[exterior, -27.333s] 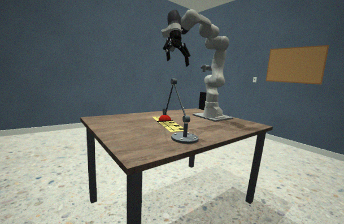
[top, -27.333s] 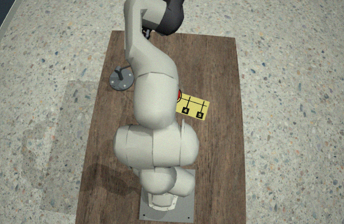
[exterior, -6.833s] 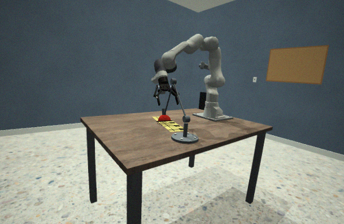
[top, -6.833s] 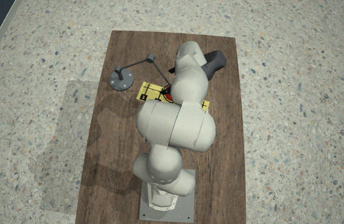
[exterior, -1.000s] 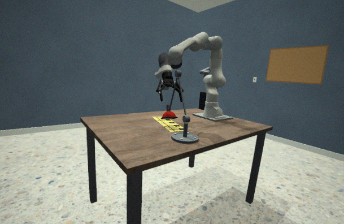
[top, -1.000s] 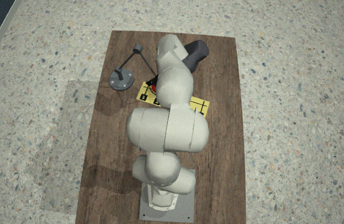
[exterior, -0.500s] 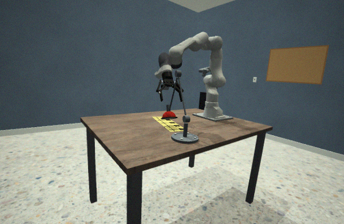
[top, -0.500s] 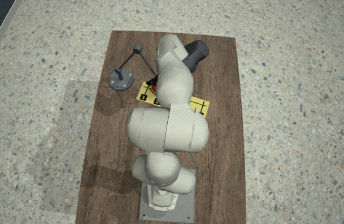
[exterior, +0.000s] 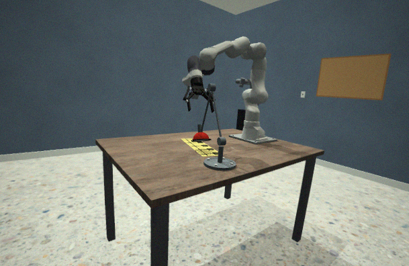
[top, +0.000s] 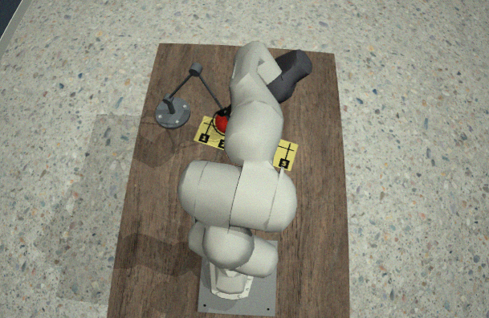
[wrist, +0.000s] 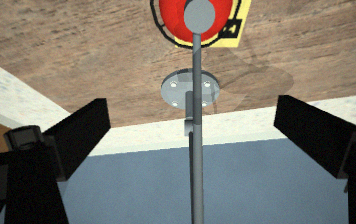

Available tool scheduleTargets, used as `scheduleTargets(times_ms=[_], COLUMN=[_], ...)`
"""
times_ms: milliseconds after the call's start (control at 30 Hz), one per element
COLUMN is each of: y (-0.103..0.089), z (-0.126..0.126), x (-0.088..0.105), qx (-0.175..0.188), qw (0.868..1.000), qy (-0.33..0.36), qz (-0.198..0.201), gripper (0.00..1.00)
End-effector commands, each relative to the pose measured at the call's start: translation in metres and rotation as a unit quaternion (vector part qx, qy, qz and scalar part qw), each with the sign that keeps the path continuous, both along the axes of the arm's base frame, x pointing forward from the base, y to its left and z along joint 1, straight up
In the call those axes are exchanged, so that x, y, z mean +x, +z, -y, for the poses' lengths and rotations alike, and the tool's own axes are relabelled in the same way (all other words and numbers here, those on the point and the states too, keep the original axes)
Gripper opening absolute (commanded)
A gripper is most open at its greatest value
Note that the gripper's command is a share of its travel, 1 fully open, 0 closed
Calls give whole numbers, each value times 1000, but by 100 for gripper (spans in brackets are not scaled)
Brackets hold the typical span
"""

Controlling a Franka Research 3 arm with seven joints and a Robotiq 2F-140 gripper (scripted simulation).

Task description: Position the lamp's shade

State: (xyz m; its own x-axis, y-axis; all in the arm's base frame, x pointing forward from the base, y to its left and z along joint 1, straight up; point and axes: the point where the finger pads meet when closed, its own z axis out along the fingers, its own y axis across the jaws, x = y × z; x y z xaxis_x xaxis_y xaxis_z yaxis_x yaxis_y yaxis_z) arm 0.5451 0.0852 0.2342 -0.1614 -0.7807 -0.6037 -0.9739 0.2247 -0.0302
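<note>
We see the arm (exterior: 257, 77) rising from its base, bending over at the elbow and reaching forward and downward. The wrist points the gripper (exterior: 199, 101) down, high above the table. Its fingers stand fully apart, with nothing between them.
</note>
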Motion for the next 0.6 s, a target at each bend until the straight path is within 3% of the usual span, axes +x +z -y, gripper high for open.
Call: scheduleTargets(times_ms=[0, 500, 567], y=[5, 54, 54], z=[1, 40, 40], x=[-8, -10, -10], qx=[4, 0, 0], qw=[1000, 1000, 1000], qy=[3, 0, 0], qz=[-13, 0, 0], gripper=[100, 100, 100])
